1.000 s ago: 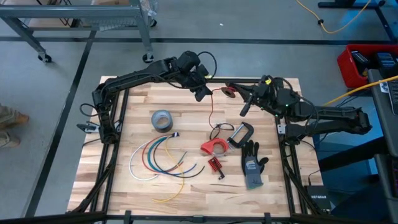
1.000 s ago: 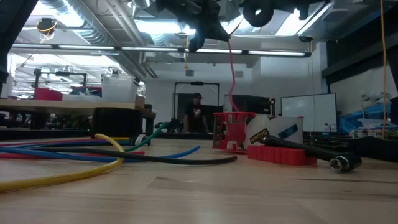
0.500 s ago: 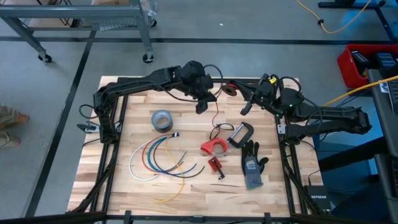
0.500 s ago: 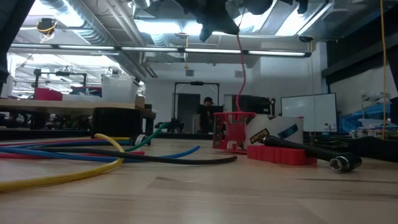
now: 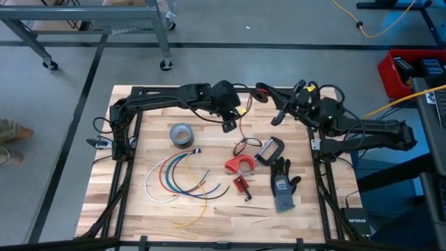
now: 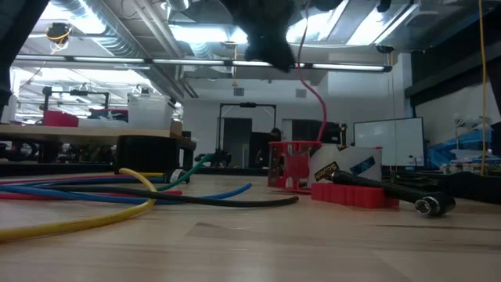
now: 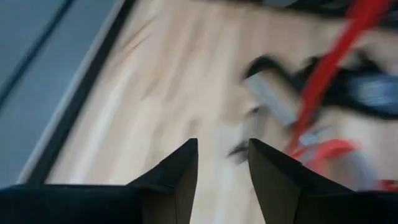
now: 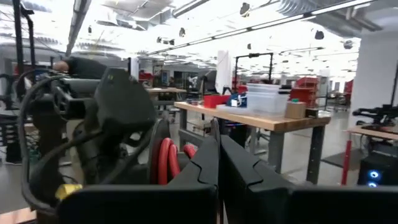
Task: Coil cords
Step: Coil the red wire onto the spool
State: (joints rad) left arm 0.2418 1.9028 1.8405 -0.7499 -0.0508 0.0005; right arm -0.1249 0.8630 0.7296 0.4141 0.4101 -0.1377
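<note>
We are seeing the left pincer (image 5: 228, 126) hanging over the far middle of the pale wooden slatted surface (image 5: 132, 202), its fingers (image 7: 177, 177) parted with nothing between them. The thin red flexible cord (image 5: 240, 131) is running just beside it, from a small coil at the right pincer (image 5: 277, 118), whose fingers are pressed together, down toward the black C-clamp (image 5: 269, 150). The white, blue, red, green and yellow cords (image 5: 174, 178) are lying fanned out on the near left.
</note>
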